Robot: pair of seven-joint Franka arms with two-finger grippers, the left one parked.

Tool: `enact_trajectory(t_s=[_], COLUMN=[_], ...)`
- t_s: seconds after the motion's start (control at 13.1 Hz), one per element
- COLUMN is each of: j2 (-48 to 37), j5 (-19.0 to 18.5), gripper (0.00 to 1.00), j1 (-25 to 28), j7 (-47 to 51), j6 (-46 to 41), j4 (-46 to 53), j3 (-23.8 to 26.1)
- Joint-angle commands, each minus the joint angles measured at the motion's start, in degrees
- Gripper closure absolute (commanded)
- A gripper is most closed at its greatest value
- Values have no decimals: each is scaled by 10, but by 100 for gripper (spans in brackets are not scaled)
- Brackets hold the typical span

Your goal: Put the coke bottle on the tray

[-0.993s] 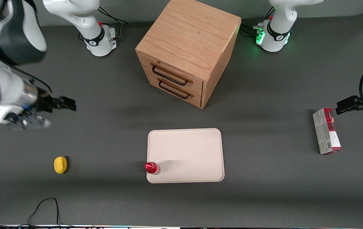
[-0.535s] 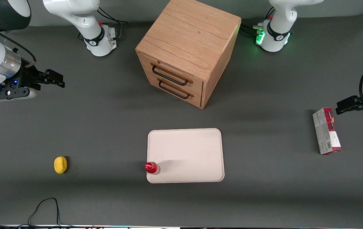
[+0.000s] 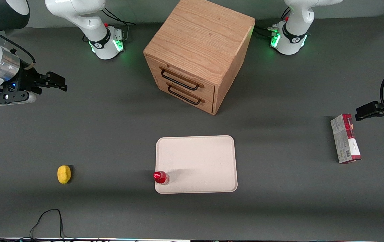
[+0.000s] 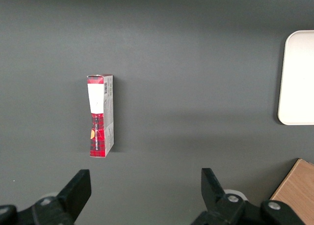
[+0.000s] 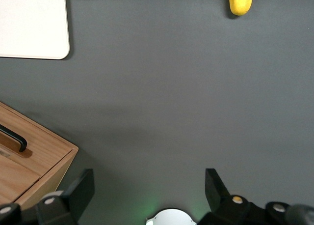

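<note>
The gripper [image 3: 57, 81] hangs above bare table at the working arm's end, well apart from everything, and its fingers are spread with nothing between them. In the front view the bottle [image 3: 161, 177] stands upright on the tray [image 3: 197, 164], at the tray's corner nearest to the camera on the working arm's side, touching the rim or just inside it. From the tray's middle the bottle is at about 8 o'clock. The lemon [image 3: 64, 174] lies on the table toward the working arm's end, at 9 o'clock from the bottle and well apart from it. The cabinet [image 3: 198, 53] stands at 12 o'clock from the tray, farther from the camera, with both drawers closed. The carton [image 3: 345, 138] lies flat toward the parked arm's end.

In the left wrist view the carton [image 4: 100, 115] lies alone on the table, and one edge of the tray [image 4: 298, 77] shows.

In the right wrist view the gripper [image 5: 149, 188] is released over bare table. A corner of the tray [image 5: 34, 28], the lemon [image 5: 240, 1] and a corner of the cabinet [image 5: 34, 161] with one black handle are visible.
</note>
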Motion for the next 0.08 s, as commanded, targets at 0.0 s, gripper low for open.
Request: enact_trajectory(t_s=[0.0], j2=[6], j5=[16], gripper=[0], j1=[-5], j7=[-11], j6=[-12], j4=[15], j3=[1])
